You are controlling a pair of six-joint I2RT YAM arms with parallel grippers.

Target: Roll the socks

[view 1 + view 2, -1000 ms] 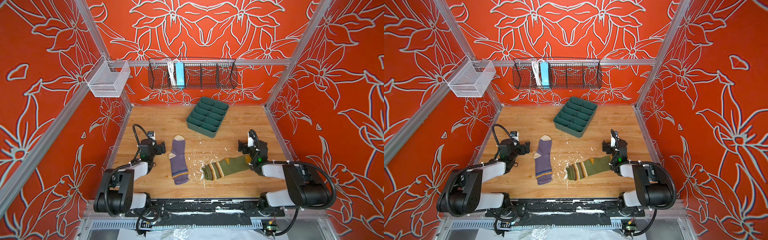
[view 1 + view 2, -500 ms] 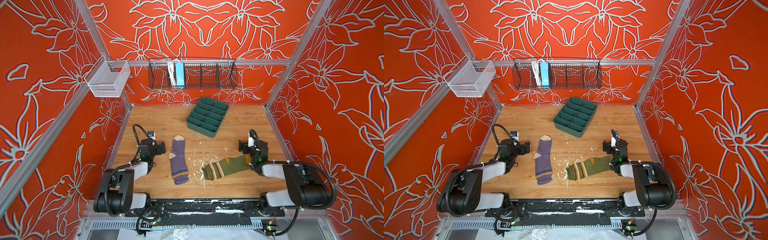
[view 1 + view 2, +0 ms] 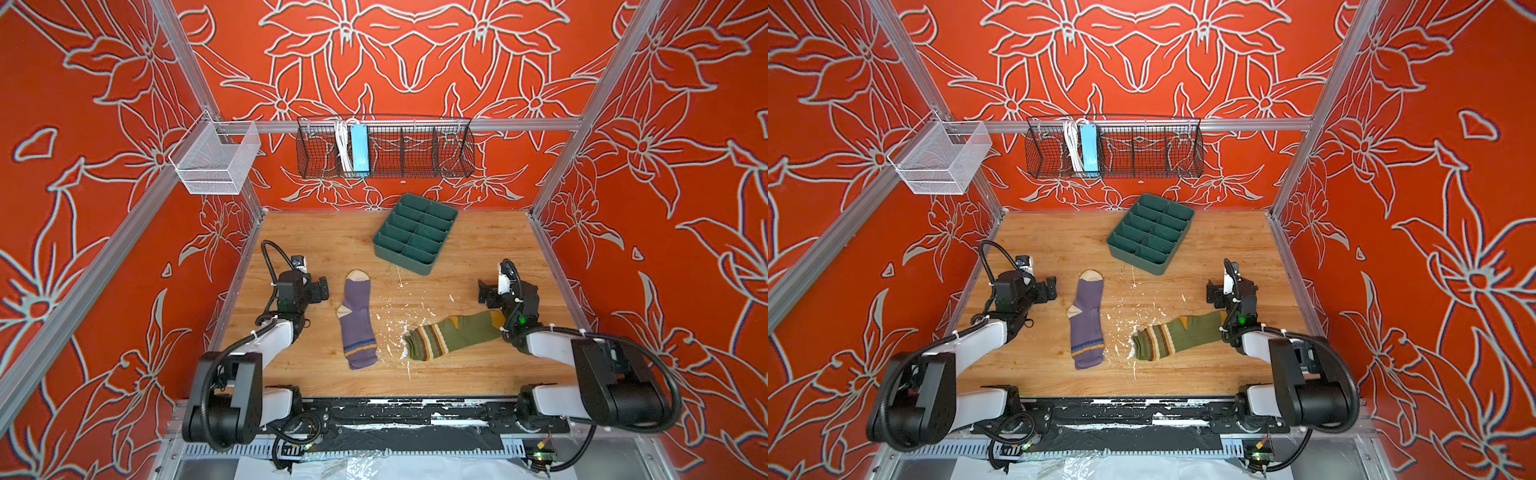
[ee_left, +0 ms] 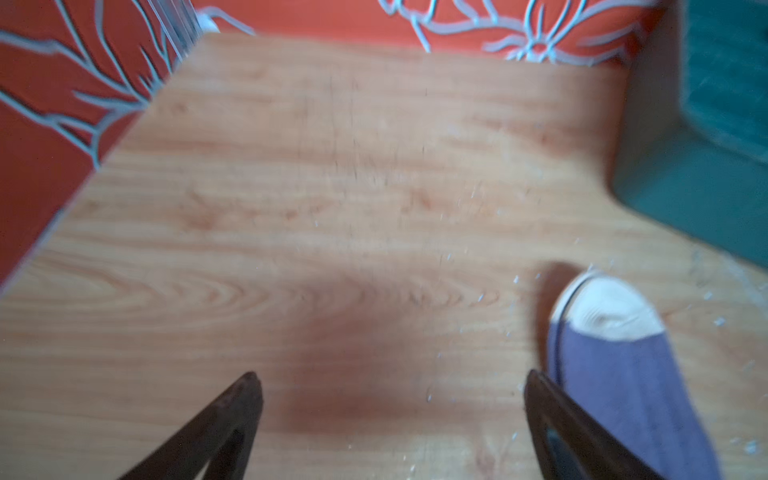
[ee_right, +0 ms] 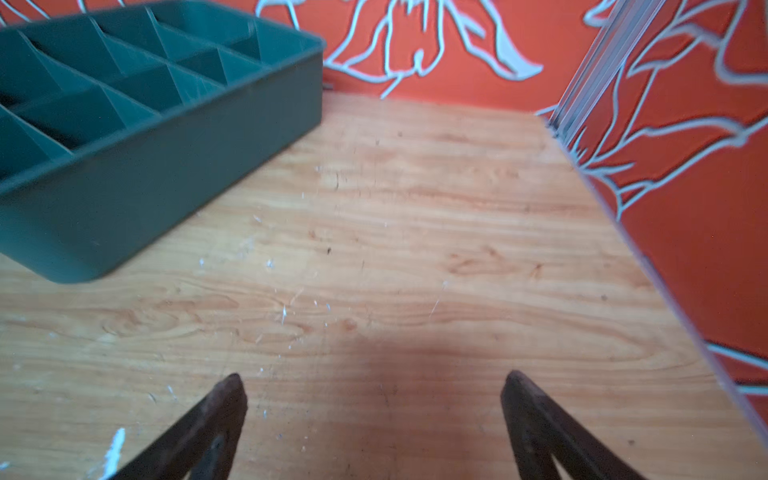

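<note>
Two socks lie flat on the wooden table in both top views. The purple sock (image 3: 357, 322) (image 3: 1087, 322) runs front to back, its cream toe pointing away. To its right lies the olive green sock (image 3: 455, 334) (image 3: 1179, 334), striped cuff toward the middle. My left gripper (image 3: 322, 289) (image 4: 390, 378) is open just left of the purple sock's toe (image 4: 606, 311), holding nothing. My right gripper (image 3: 484, 291) (image 5: 372, 378) is open over bare wood just behind the green sock's mustard toe end, which the right wrist partly covers.
A dark green divided tray (image 3: 399, 257) (image 5: 166, 166) stands at the back middle of the table. White flecks litter the wood between the socks. A black wire basket (image 3: 386, 149) and a white mesh basket (image 3: 212, 162) hang on the walls.
</note>
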